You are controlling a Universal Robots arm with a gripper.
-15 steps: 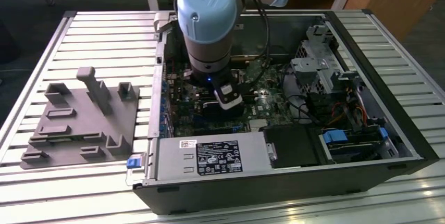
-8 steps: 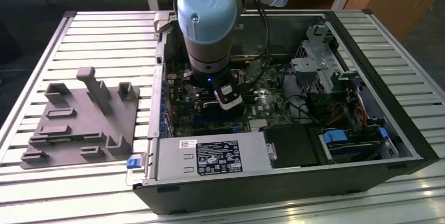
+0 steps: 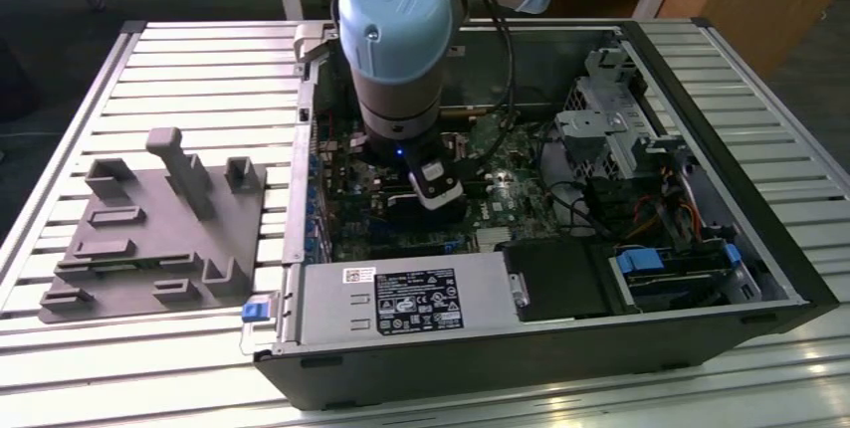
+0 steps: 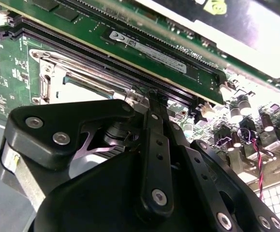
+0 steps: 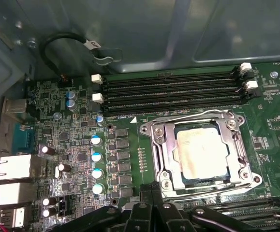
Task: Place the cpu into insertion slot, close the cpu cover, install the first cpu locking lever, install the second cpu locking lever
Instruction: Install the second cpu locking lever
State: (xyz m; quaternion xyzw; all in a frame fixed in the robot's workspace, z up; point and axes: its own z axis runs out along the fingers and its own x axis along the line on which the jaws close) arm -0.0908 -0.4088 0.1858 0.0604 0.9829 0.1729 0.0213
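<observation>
The end effector (image 5: 152,191), fingers pressed together and holding nothing, hovers at lower centre beside the insertion slot (image 5: 152,145). The cpu (image 5: 202,153) sits seated beneath the lowered cpu cover (image 5: 239,145), apparently ready for latching.

Slatted metal table (image 3: 173,60) bearing an open computer case (image 3: 558,348). Just beside the case, toward the exterior view's left, lying flat: a grey fixture plate (image 3: 146,239) with upright blocks.
</observation>
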